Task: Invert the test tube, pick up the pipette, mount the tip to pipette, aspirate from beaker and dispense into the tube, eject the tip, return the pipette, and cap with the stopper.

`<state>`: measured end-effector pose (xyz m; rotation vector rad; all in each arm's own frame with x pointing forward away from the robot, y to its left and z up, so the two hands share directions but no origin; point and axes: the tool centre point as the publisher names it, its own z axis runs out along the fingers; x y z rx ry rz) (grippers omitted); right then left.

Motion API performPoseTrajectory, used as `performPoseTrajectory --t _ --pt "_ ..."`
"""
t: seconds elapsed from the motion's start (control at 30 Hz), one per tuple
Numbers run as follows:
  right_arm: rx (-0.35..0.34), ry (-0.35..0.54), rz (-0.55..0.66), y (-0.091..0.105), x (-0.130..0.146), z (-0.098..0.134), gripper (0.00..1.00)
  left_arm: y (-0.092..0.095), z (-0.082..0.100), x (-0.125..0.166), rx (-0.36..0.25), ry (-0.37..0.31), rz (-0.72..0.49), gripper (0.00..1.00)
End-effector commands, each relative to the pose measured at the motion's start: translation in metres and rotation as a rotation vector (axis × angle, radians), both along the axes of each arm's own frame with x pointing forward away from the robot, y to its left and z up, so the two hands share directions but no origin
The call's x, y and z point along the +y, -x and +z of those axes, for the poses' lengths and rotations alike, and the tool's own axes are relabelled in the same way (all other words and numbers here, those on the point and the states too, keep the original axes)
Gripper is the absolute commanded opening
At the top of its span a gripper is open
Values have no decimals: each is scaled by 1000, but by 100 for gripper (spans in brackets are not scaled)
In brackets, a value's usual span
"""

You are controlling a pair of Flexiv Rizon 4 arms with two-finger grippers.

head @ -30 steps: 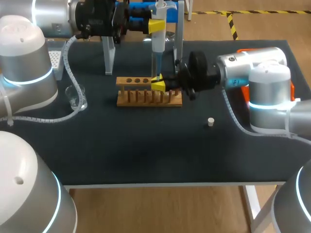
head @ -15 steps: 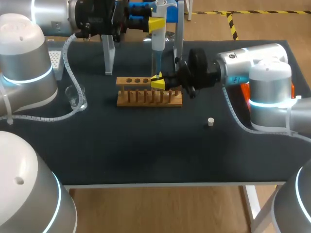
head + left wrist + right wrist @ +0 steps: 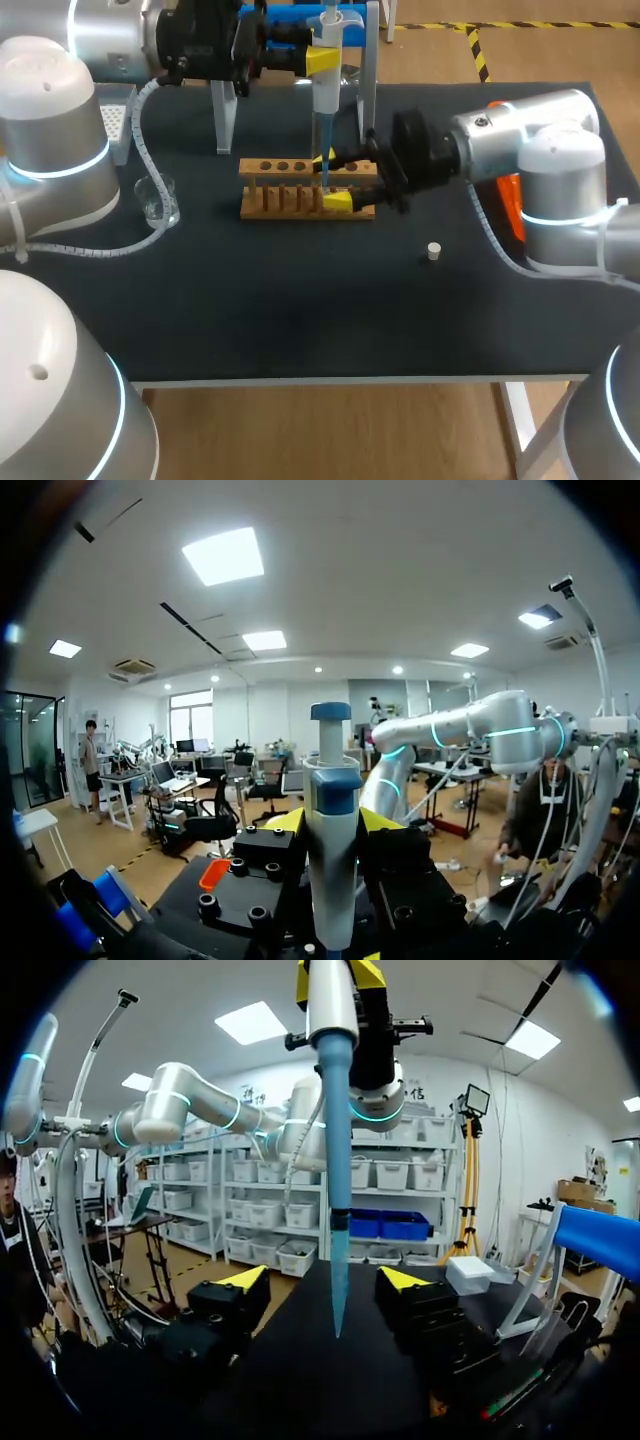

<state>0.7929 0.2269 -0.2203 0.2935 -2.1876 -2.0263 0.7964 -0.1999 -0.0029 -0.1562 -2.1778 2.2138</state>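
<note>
Pipette (image 3: 326,75): one, long axis vertical, blue tip (image 3: 338,1250) pointing down over wooden rack (image 3: 285,200) near worktop (image 3: 300,320) rear edge. Left end effector (image 3: 318,57) pinching pipette body. Right end effector (image 3: 331,180) spread, fingers either side of tip, not touching. One beaker (image 3: 157,198) near left edge. One stopper (image 3: 433,251) between rack and front-right corner.

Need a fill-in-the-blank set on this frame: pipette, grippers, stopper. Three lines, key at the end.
1. The white, blue-capped pipette is gripped by my ___ arm.
2. Its long blue tip hangs between the right gripper's yellow fingers, which are ___.
3. The small white stopper lies on the black table on my ___ arm's side.
Missing words: left; open; right.
</note>
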Motion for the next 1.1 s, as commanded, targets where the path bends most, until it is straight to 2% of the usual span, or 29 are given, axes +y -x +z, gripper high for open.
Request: performPoseTrajectory --t 0.03,0.37,1.1 --pt "-11 30 10 6 -18 -6 100 0 0 0 -1 2 1 0" --pt "-22 91 -10 15 -53 -20 100 0 0 0 -1 2 1 0" --pt "-22 91 -10 15 -53 -20 100 0 0 0 -1 2 1 0"
